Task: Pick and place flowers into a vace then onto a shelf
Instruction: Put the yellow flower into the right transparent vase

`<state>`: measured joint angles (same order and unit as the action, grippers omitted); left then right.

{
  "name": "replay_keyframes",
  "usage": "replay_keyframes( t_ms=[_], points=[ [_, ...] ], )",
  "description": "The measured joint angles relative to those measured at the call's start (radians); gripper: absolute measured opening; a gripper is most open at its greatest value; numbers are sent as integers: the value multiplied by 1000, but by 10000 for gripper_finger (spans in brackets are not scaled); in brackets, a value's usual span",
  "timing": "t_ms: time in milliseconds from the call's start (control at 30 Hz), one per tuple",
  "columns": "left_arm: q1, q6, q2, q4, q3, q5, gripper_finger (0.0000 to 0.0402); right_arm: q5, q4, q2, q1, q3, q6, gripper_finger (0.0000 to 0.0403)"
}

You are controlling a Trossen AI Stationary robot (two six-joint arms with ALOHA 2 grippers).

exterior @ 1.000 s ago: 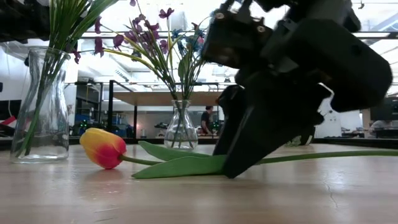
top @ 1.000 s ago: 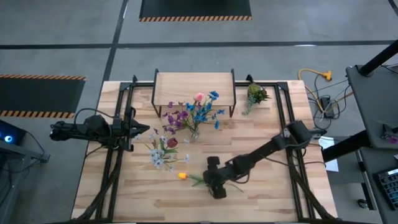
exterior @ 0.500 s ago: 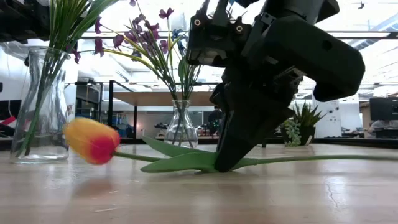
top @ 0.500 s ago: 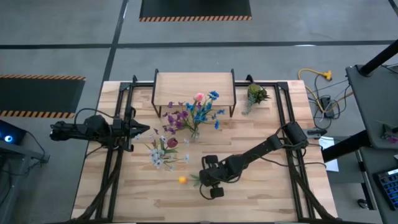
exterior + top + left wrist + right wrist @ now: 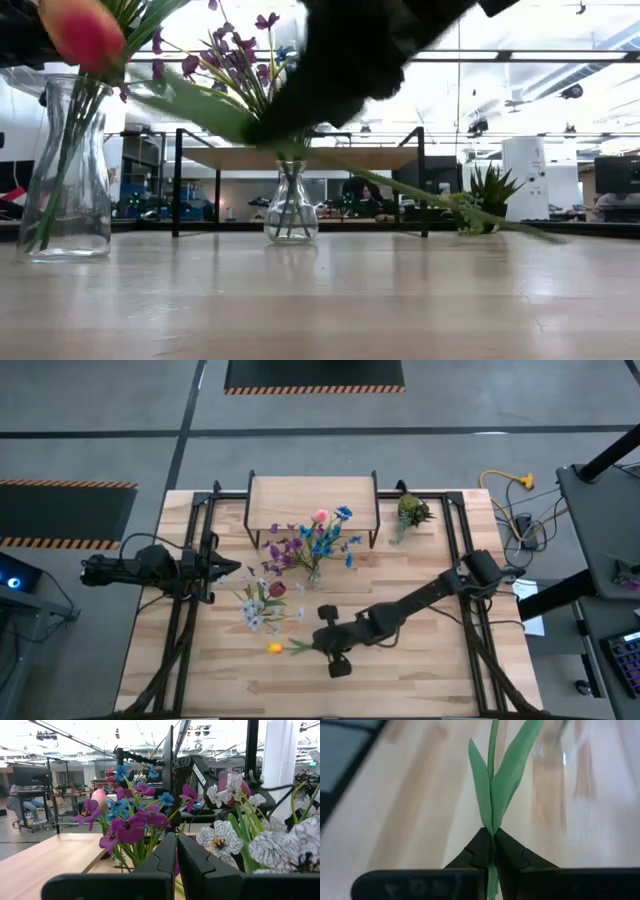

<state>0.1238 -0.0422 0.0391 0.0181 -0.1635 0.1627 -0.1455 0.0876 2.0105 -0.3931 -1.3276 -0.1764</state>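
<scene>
High view: my right gripper (image 5: 318,644) is pinched on the orange tulip (image 5: 274,648) stem, front-centre of the table, flower not yet in a vase. Two vases already hold flowers (image 5: 318,540); neither sits on the shelf (image 5: 310,498). Left gripper (image 5: 232,569) waits pressed together at the left. Right wrist view shows the stem and leaves (image 5: 492,780) clamped; low view shows the bloom (image 5: 85,30) lifted off the wood.

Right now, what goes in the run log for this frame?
right gripper: shut on tulip stem, lifted off table | left gripper: shut, empty, waiting beside vases
</scene>
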Motion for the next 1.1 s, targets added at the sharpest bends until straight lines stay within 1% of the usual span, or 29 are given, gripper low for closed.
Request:
replay_keyframes(
  t_ms=[100, 200, 267, 400, 500, 567, 733, 1100],
  points=[
    [0, 0, 0, 0, -1, 0, 0, 8, -147, -17, -1, 23, 63, 9],
    [0, 0, 0, 0, -1, 0, 0, 72, -348, -40, 0, 35, 123, 9],
    [0, 0, 0, 2, -1, 0, 0, 98, -453, -44, -2, 37, 170, 9],
    [0, 0, -1, 6, 0, 0, 0, 111, -635, -21, -7, 42, 248, 9],
    [0, -3, -1, 8, -2, 0, 0, 158, -803, -11, -4, 41, 267, 9],
    [0, -3, -1, 7, -7, 0, 0, 165, -898, 0, -1, 39, 280, 9],
    [0, -4, -1, 7, -13, 0, 0, 165, -994, 12, 6, 25, 342, 9],
    [0, -4, -1, 8, -12, 0, 0, 169, -1032, 21, 10, -74, 428, 9]
  ],
)
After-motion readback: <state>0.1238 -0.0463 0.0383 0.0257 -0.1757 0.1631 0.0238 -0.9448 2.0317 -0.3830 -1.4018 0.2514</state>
